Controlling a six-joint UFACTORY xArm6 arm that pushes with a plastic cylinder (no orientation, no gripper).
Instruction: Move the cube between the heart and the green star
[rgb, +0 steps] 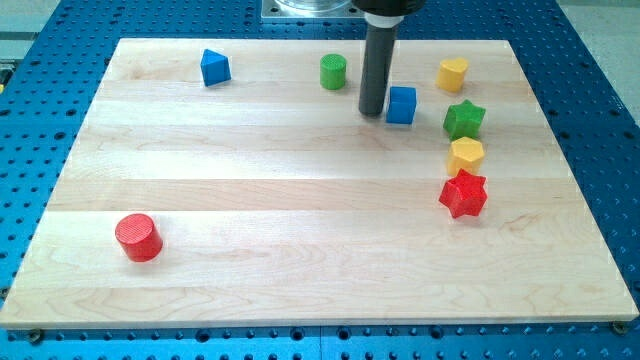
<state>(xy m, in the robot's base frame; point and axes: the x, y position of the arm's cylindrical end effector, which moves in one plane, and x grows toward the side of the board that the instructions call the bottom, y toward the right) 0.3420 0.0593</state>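
My tip (373, 112) rests on the bench (250, 190), touching the blue cube's (401, 105) left side. The cube sits left of the green star (464, 120), below-left of the yellow heart (452, 74). This rod carries no pincer.

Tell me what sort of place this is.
Probably a robotics lab bench: a wooden board on a blue perforated table, small coloured blocks like the blue cube, and my tip just left of it.
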